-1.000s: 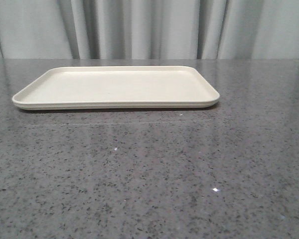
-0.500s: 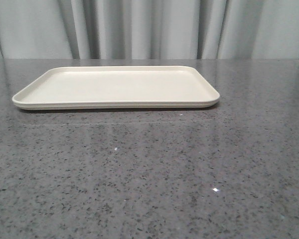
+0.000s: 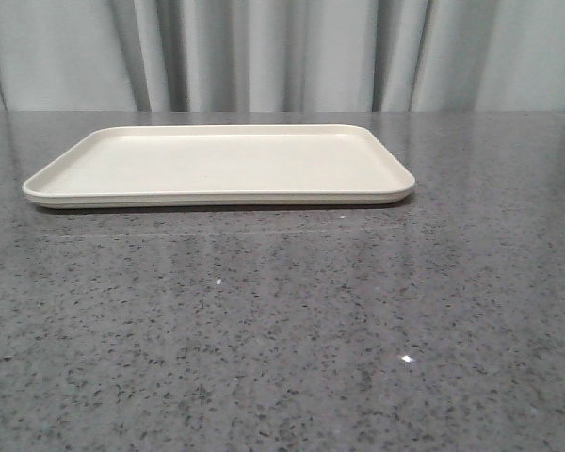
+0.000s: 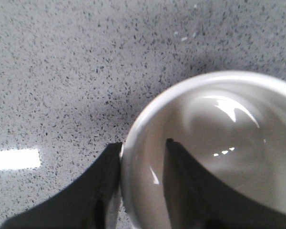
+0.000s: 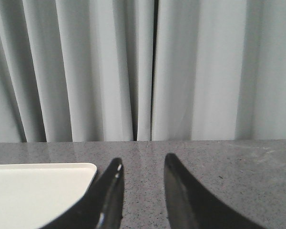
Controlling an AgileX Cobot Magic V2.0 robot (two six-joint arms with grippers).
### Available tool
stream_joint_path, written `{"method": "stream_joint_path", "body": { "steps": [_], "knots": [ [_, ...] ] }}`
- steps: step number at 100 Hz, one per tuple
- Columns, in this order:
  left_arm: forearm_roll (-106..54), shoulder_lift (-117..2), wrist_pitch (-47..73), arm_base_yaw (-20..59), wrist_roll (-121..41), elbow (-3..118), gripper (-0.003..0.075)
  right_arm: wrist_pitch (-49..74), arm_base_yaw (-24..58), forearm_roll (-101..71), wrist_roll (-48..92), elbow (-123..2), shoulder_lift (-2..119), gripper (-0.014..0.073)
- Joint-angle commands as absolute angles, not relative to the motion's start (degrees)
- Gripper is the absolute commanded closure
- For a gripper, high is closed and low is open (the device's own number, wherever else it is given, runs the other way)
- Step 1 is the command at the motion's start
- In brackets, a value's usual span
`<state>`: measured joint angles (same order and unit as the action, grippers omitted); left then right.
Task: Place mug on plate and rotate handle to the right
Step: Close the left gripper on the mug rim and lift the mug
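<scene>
**Left gripper is open around the mug's rim; front view unchanged**

Across the last second the front view shows no change: the plate [image 3: 217, 165] lies flat on the speckled grey table [image 3: 282, 320] in the same spot, its long axis running left to right across the table, with the grey curtain [image 3: 282, 52] behind it. Neither arm nor the mug appears in that view, then or now.

In the left wrist view the left gripper [image 4: 143, 157] is open around the mug's rim: one black finger [image 4: 102, 191] sits outside the white wall, the other [image 4: 186, 186] inside the bowl, the rim between them but not pinched. The mug's mouth opens towards the camera. The handle is not visible, so which way it points cannot be told. The mug rests on the table.

The right gripper [image 5: 142, 191] has its fingers spread with nothing between them. A corner of the plate [image 5: 38, 191] lies just beside its left finger.
</scene>
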<state>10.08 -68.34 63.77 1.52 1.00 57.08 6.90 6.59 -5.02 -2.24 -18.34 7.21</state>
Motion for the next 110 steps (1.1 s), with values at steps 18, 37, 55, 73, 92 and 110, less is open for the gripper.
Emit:
{"method": "stream_joint_path", "body": {
  "steps": [18,37,55,73,92,110],
  "knots": [
    [11.1,-67.4,58.7,1.4,1.6,53.4,0.074,1.5,6.3,-4.6,-1.9,-20.2,8.3,0.0356],
    [11.1,-66.8,57.6,1.4,1.6,53.2,0.074,1.0,6.3,-4.6,-1.9,-20.2,8.3,0.0356],
    [10.3,-64.9,57.0,1.4,1.6,53.6,0.074,1.1,6.3,-4.6,-1.9,-20.2,8.3,0.0356],
    [6.3,-63.1,57.7,1.4,0.0,57.7,0.074,0.4,6.3,-4.6,-1.9,-20.1,8.3,0.0356],
    [3.9,-62.8,60.8,1.4,-1.9,65.2,0.074,-0.6,6.3,-4.6,-1.9,-20.1,8.3,0.0356],
    [0.0,-62.8,62.0,1.4,-3.7,72.2,0.074,-0.4,6.3,-4.6,-1.9,-20.1,8.3,0.0356]
  ]
}}
